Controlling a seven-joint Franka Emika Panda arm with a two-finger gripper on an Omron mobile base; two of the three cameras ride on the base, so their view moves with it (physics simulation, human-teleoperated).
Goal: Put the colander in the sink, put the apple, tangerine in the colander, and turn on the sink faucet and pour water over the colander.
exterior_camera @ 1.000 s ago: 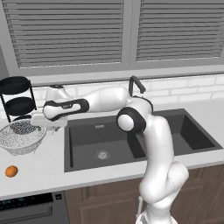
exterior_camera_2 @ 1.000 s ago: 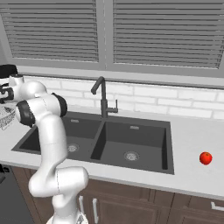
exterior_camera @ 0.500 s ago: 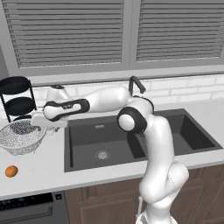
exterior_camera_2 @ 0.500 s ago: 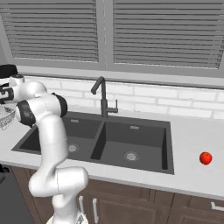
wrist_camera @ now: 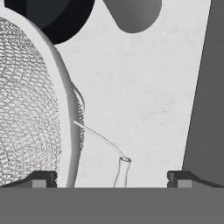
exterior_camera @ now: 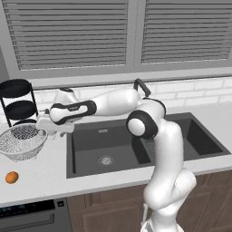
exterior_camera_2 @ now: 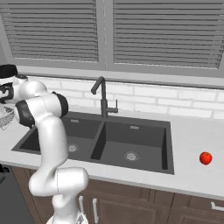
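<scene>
We are reaching far to the left over the counter point(exterior_camera: 50, 172), with the arm stretched across the left basin of the sink point(exterior_camera: 136, 145). Our gripper point(exterior_camera: 45, 129) is hovering just beside the right rim of the colander point(exterior_camera: 22, 141), and its jaws are standing wide apart, grasping nothing. In the hand view the two fingertips point(wrist_camera: 43, 178) are showing far apart at the bottom, and the colander's pale rim point(wrist_camera: 65, 127) is running just inside the left fingertip, while its thin wire handle is lying between the tips. Whether that fingertip is touching the rim we cannot tell.

The colander is sitting upright on the counter left of the sink, just in front of the black three-tier rack point(exterior_camera: 18, 102). The tangerine point(exterior_camera: 12, 177) is lying on the counter nearer to us, apart from the colander. The apple point(exterior_camera_2: 205, 158) is resting on the counter well to the right of the sink, near the front edge. The sink faucet point(exterior_camera_2: 103, 98) is standing behind the divider between the two basins, its spout pointing left over the left basin. Both basins are showing their round drains.
</scene>
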